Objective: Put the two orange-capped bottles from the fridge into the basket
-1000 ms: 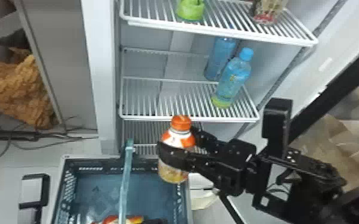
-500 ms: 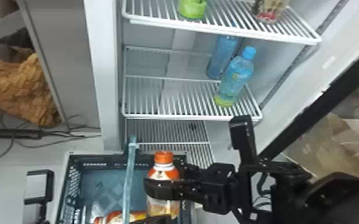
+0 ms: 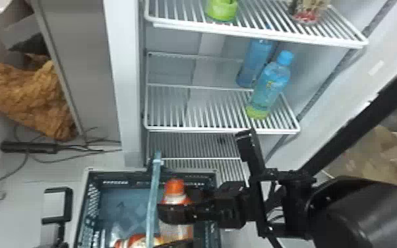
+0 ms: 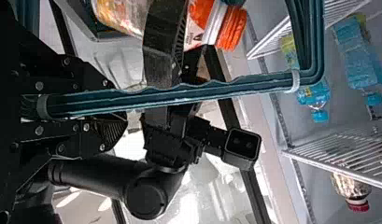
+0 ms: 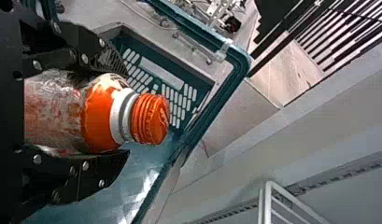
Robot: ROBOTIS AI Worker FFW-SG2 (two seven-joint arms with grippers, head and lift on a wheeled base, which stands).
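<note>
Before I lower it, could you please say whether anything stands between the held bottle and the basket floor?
Nothing visible blocks the orange-capped bottle; the raised handle runs just left of it, and an orange-and-white item lies in the basket.

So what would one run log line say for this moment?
right gripper: holding orange-capped bottle; bottle: cap up, at basket, unreleased; left gripper: gripping basket handle; blue-capped bottles: fridge shelf
</note>
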